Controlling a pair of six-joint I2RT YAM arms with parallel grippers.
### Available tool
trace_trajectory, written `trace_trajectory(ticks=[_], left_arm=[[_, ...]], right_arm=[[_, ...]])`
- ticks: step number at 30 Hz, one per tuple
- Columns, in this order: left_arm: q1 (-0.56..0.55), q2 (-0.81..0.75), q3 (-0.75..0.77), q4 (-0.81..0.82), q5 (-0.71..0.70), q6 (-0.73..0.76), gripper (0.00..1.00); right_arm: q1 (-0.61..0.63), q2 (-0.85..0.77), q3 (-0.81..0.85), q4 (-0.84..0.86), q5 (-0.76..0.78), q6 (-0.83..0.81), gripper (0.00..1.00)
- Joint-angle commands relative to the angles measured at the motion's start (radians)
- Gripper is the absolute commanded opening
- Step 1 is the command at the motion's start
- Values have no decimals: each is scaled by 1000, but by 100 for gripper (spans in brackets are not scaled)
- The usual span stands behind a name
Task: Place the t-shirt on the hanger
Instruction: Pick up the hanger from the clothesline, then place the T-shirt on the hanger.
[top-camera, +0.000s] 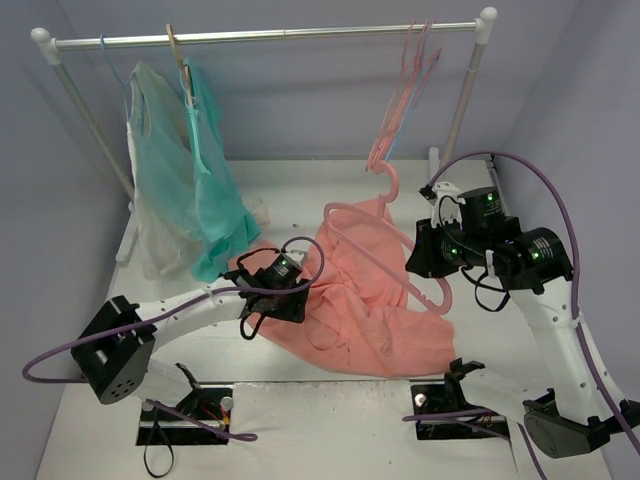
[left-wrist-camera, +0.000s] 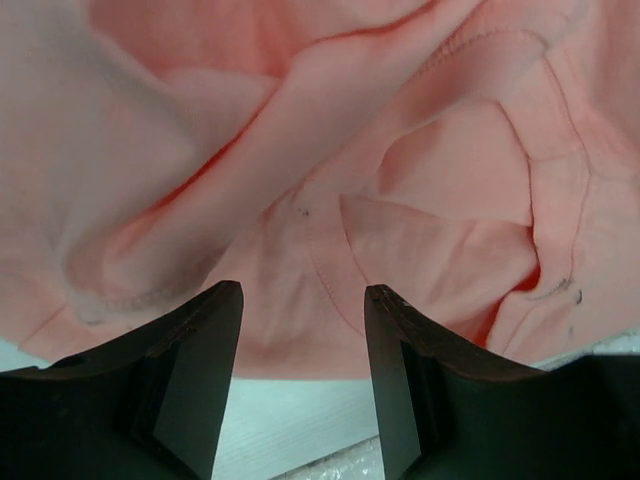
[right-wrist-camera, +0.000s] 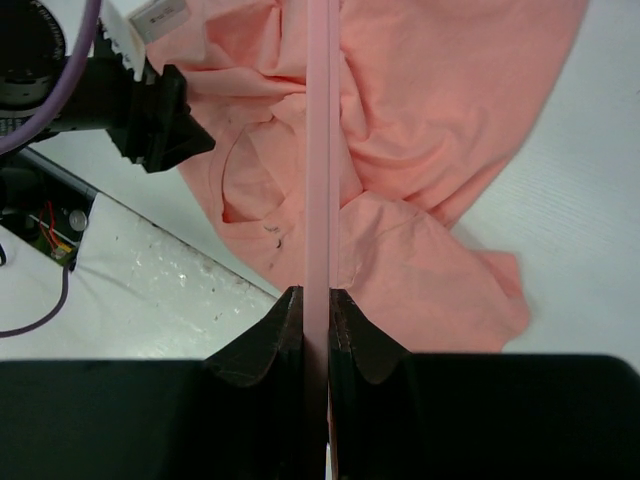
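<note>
The salmon t-shirt (top-camera: 370, 300) lies crumpled on the white table, between the two arms. The thick pink hanger (top-camera: 395, 250) is held above it, hook toward the rail. My right gripper (right-wrist-camera: 317, 300) is shut on the hanger's bar (right-wrist-camera: 318, 150), at the hanger's right side in the top view (top-camera: 428, 262). My left gripper (left-wrist-camera: 303, 300) is open and empty, its fingertips at the shirt's near edge (left-wrist-camera: 300, 340), just above the table; in the top view it sits at the shirt's left edge (top-camera: 300, 285). The shirt's neck opening (right-wrist-camera: 250, 175) shows in the right wrist view.
A clothes rail (top-camera: 270, 35) spans the back. A teal garment (top-camera: 215, 190) and a pale garment (top-camera: 150, 180) hang at its left. A bunch of thin pink hangers (top-camera: 400, 110) hangs at its right. The arm bases (top-camera: 185, 415) stand at the near edge.
</note>
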Motion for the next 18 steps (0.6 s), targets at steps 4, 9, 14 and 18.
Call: trace_trajectory(ticks=[4, 9, 14, 18], left_arm=[[-6, 63, 7, 190, -78, -43, 51], [-8, 128, 36, 204, -119, -44, 51], [-8, 186, 51, 207, -105, -47, 33], [-9, 195, 42, 198, -113, -58, 8]], right_arm=[[41, -30, -9, 14, -16, 13, 0], [44, -41, -13, 7, -16, 13, 0], [44, -53, -18, -4, -16, 15, 0], [51, -56, -17, -18, -17, 15, 0]])
